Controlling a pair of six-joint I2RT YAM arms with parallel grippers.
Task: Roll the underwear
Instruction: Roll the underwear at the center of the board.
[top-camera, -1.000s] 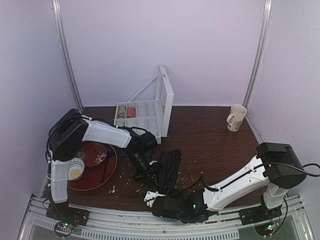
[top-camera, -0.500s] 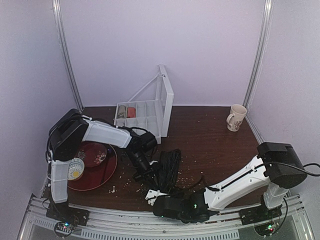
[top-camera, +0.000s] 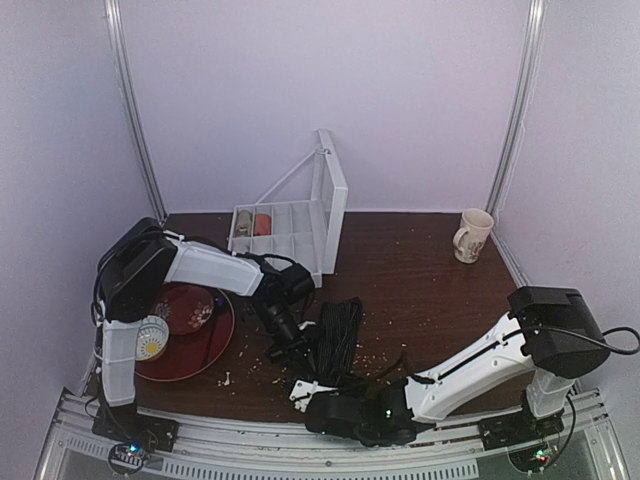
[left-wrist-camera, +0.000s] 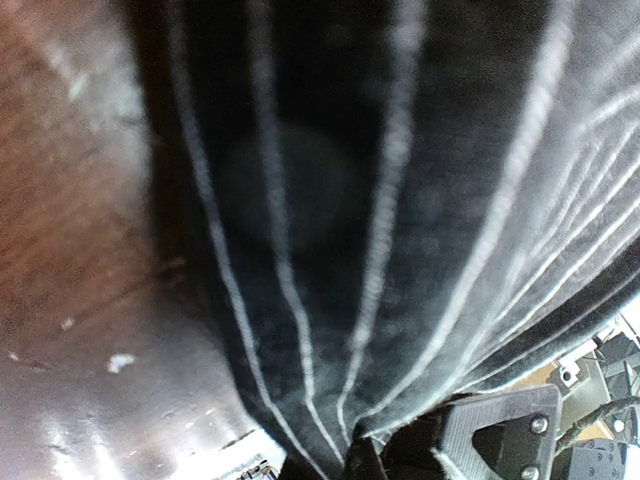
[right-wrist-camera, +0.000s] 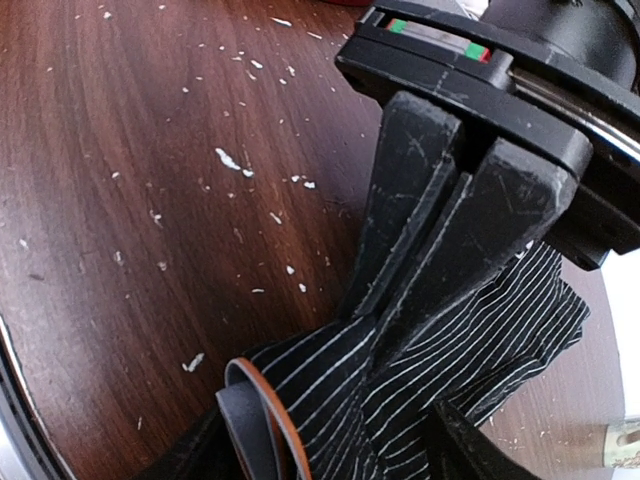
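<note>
The underwear (top-camera: 338, 335), black with pale pinstripes, lies bunched in a long narrow strip at the table's front middle. My left gripper (top-camera: 290, 348) is shut on its left edge. In the left wrist view the fabric (left-wrist-camera: 350, 200) fills the frame and is pinched at the gripper (left-wrist-camera: 395, 440). My right gripper (top-camera: 312, 392) is at the strip's near end. In the right wrist view it (right-wrist-camera: 320, 465) stands open, its fingers on either side of the fabric (right-wrist-camera: 480, 340). A grey waistband loop with an orange edge (right-wrist-camera: 255, 420) lies between them. The left gripper's fingers (right-wrist-camera: 400, 290) clamp the cloth just beyond.
A red plate (top-camera: 225, 335) with a white cup (top-camera: 150, 338) sits at the left under the left arm. A white compartment box (top-camera: 285, 235) with its lid up stands at the back. A mug (top-camera: 472, 235) stands at the back right. Pale crumbs (right-wrist-camera: 228, 160) dot the wooden table.
The right arm has shifted only slightly at the underwear's near end. The left gripper keeps its hold in the same place.
</note>
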